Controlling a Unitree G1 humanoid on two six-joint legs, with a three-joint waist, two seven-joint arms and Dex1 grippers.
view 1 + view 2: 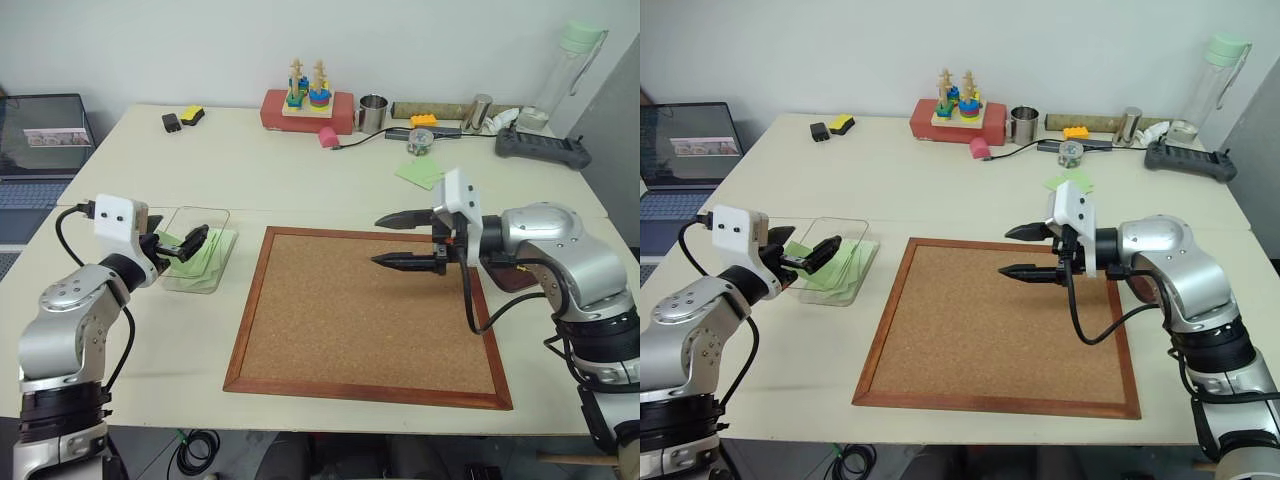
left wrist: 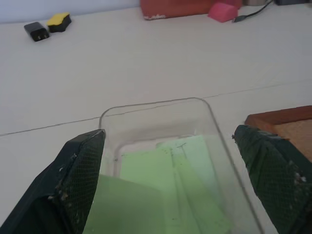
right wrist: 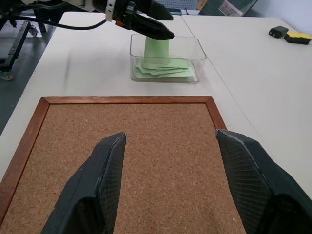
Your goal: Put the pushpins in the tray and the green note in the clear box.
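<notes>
Left wrist view: left pincer (image 2: pixel 170 185) spread wide over clear box (image 2: pixel 161 117), empty; right pincer (image 1: pixel 395 240) parted, empty.

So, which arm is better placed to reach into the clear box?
Left, probably: the left gripper hangs open over the clear box; the right gripper is open above the corkboard.

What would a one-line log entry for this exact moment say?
left pincer: open over clear plastic box | pale-green paper notes: in box | right pincer: open, empty, over wood-framed corkboard
</notes>
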